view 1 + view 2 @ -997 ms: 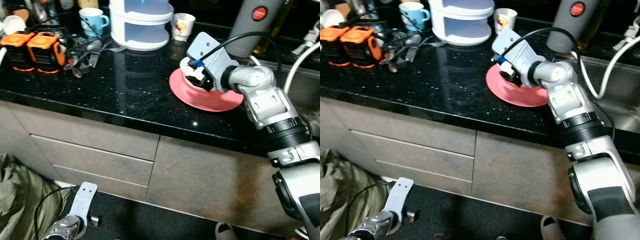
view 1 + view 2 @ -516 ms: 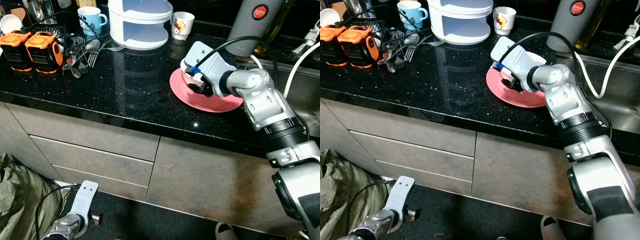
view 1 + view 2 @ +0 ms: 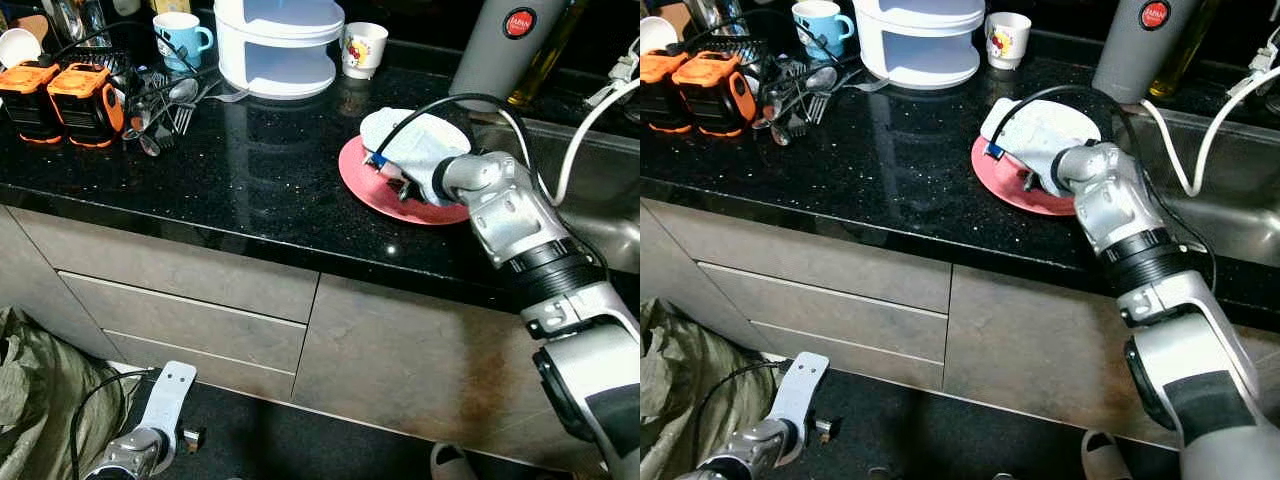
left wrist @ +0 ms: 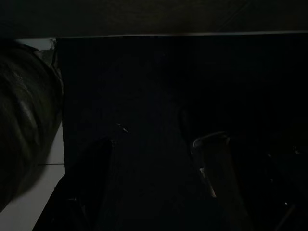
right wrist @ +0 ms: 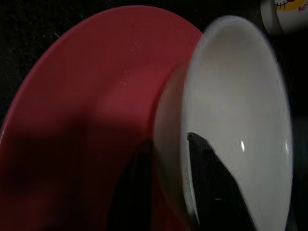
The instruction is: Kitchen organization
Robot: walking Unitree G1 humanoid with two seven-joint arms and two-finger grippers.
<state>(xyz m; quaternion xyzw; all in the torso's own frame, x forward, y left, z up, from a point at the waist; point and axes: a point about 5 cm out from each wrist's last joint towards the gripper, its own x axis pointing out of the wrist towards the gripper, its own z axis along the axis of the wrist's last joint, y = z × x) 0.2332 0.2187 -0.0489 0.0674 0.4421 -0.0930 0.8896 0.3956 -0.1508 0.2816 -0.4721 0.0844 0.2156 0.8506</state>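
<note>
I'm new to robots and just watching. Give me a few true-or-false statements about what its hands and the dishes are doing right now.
1. The right hand pinches the rim of a white bowl, one finger inside and one outside. True.
2. The bowl sits over a blue plate. False: the plate is pink.
3. The left hand is up on the counter. False: it hangs low by the floor.
4. Forks and spoons lie near two orange boxes. True.
5. The blue mug stands on the plate. False: it stands at the back of the counter.
</note>
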